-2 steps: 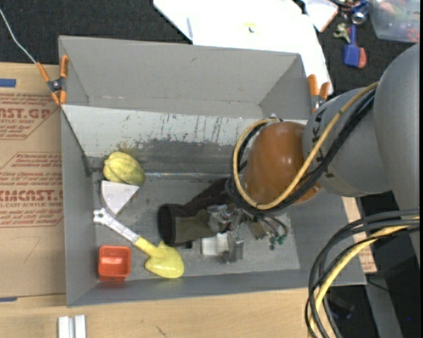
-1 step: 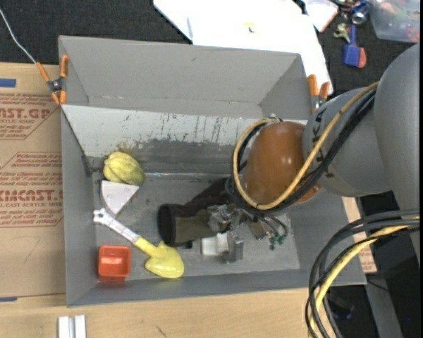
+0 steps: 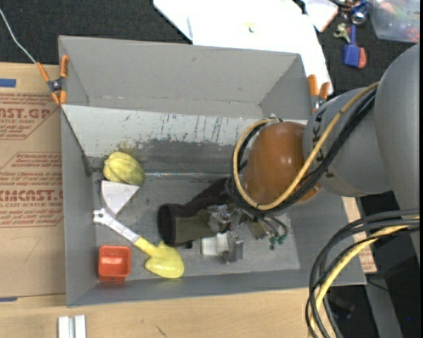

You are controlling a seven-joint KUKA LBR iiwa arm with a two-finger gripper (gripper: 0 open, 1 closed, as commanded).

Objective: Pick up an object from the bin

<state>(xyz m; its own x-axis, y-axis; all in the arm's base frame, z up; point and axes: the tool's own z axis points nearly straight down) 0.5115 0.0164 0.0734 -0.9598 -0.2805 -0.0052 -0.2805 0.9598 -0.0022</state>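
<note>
gripper (image 3: 225, 243) low over bin (image 3: 183, 76) floor, near-right of middle | grip state: cannot tell | nearest thing: dark olive roll (image 3: 187, 222), mid-floor, just left of gripper | advice: centre on roll, close across narrow side, lift straight, clear of yellow scoop (image 3: 158, 259)

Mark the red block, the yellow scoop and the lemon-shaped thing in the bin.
red block (image 3: 113, 261): camera view, middle of its top face.
yellow scoop (image 3: 163, 260): camera view, on its yellow blade.
yellow lemon-shaped thing (image 3: 123, 167): camera view, middle of its body.
</note>
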